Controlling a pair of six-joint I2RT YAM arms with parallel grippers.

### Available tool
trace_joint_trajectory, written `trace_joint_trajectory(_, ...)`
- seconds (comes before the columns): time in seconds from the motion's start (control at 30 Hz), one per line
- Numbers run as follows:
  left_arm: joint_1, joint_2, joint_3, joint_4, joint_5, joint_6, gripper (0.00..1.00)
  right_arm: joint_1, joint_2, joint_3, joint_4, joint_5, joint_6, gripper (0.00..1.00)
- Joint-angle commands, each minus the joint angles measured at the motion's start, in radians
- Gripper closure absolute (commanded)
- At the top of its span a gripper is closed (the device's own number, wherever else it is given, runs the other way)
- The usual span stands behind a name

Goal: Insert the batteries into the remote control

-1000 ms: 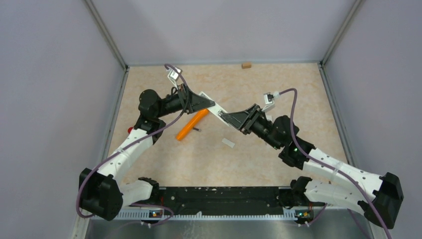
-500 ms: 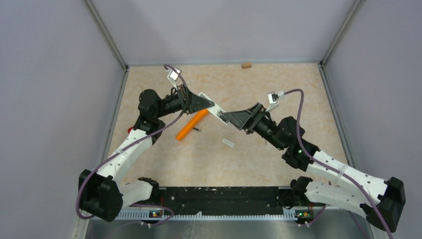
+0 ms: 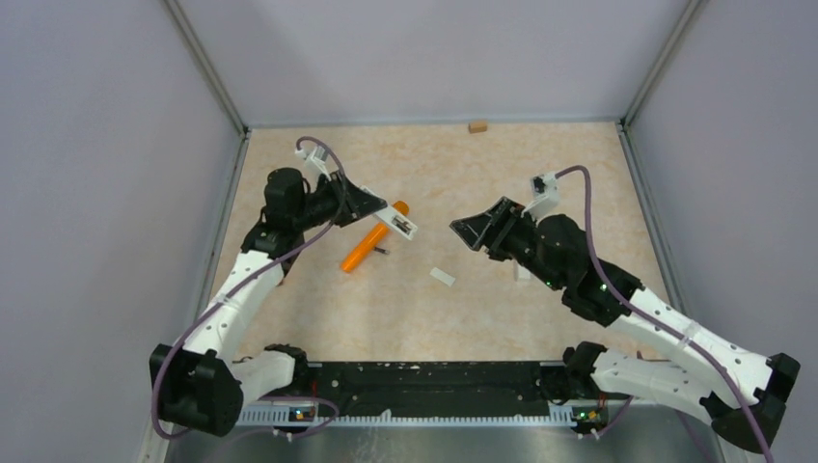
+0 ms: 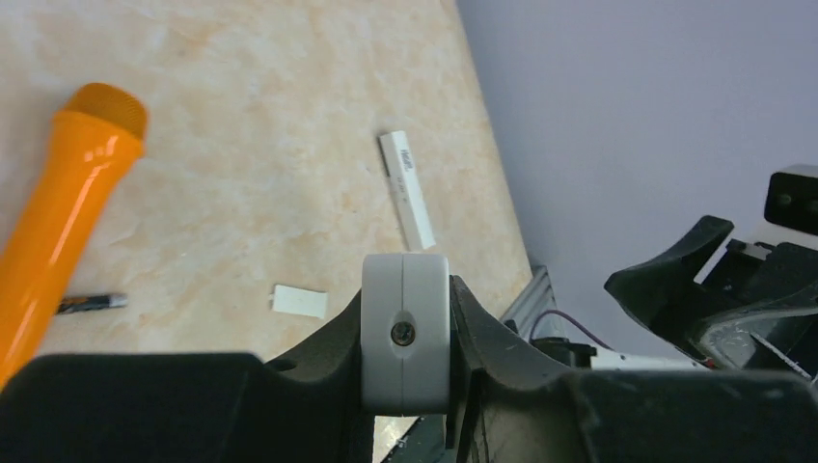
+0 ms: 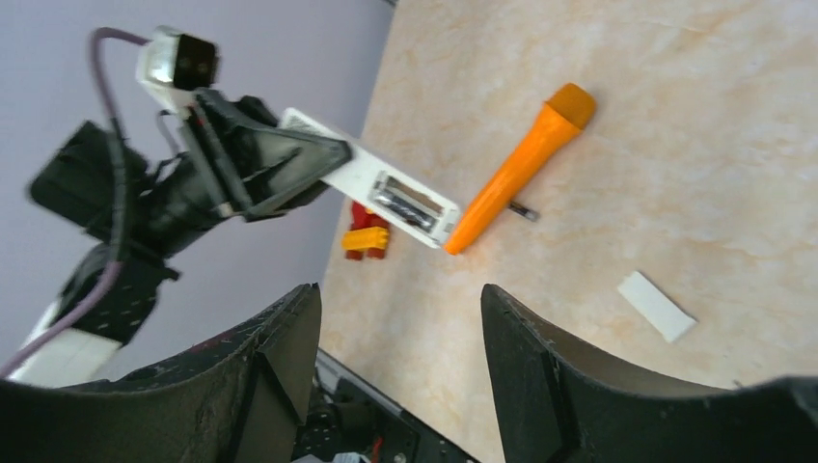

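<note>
remote (image 4: 405,323): left wrist view shows only its end face; the body is buried between the fingers of the left gripper (image 5: 326,159).
battery bay (image 5: 410,204): just past the left fingertips, dark inside; can't tell what's in it.
battery (image 4: 95,303): left of the gripped remote, one end tucked behind the orange tube (image 4: 58,227); in the top view too small to tell its ends.
orange tube: tail runs off the left edge in the left wrist view.
red-yellow block (image 5: 367,238): under the left gripper, half covered by the remote; shape unclear.
white strip (image 4: 407,188): in the top view mostly under the right arm (image 3: 579,275), just behind the right gripper (image 3: 465,231).
right gripper: blurred and cut by the right edge in the left wrist view; in its own view the finger roots are cut by the bottom edge.
</note>
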Motion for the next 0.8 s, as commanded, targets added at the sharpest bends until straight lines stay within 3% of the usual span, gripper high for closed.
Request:
trace_joint_trajectory(0.0, 0.054, -0.104, 0.031, -0.145, -0.107, 0.095, 1.0, -0.007, 0.1, 0.034, -0.126, 0.077, -0.056, 0.39)
trace_joint_trajectory(0.13, 0.066, -0.18, 0.02, -0.231, -0.201, 0.126, 1.0, -0.005, 0.287, 0.086, -0.068, 0.039, -0.197, 0.41)
trace_joint_trajectory(0.37, 0.072, -0.353, -0.002, -0.287, -0.507, 0.17, 1.0, -0.007, 0.567, 0.163, 0.101, -0.026, -0.389, 0.41)
trace_joint_trajectory(0.53, 0.072, -0.341, 0.069, -0.361, -0.538, 0.206, 1.0, -0.009, 0.695, 0.199, 0.217, -0.121, -0.453, 0.39)
trace_joint_trajectory(0.77, 0.073, -0.319, 0.135, -0.406, -0.514, 0.262, 1.0, -0.009, 0.968, 0.426, 0.088, -0.213, -0.573, 0.45)
